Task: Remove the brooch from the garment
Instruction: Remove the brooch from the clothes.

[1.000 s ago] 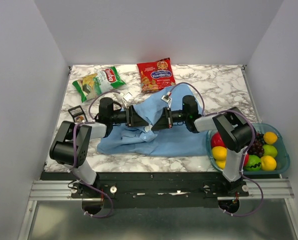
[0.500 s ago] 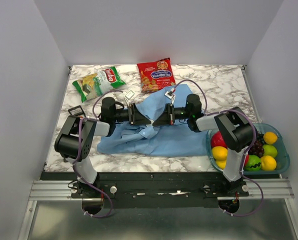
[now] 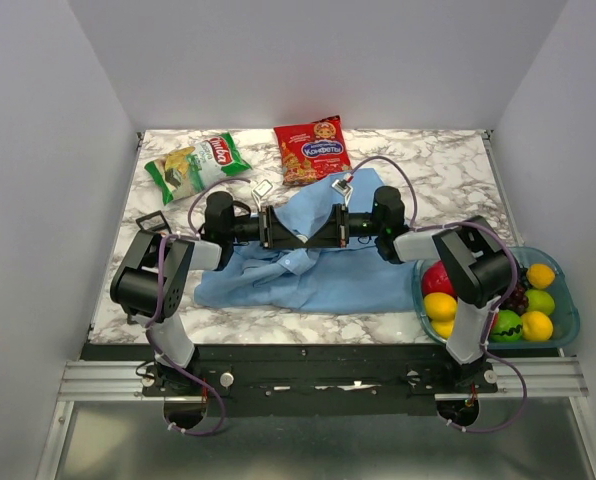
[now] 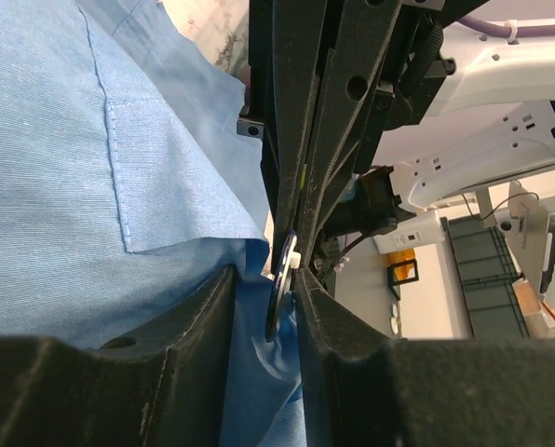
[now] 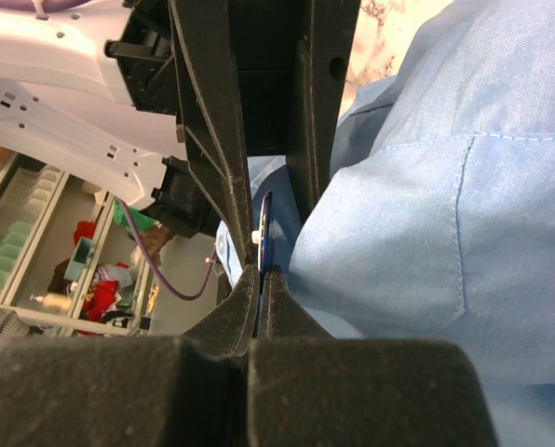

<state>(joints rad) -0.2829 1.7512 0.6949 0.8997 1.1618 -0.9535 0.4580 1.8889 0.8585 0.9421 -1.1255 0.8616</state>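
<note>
L claw [image 4: 263, 279] straddling brooch [image 4: 277, 312], grip unclear; R claw [image 5: 259, 279] clamping it. Prob. detaching step; next needing steady pull from garment [image 4: 91, 186].

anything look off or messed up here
Nothing spilled or damaged. The light blue cloth shirt lies rumpled on the marble table, bunched up where the left gripper and right gripper meet nose to nose, pinching the dark blue round brooch edge-on.

I get bright, even overhead light across the white marbled tabletop [image 3: 448, 170], shadows soft; 2 wrist views show the light blue woven garment [image 4: 54, 186] sharply, nearest foreground soft.
</note>
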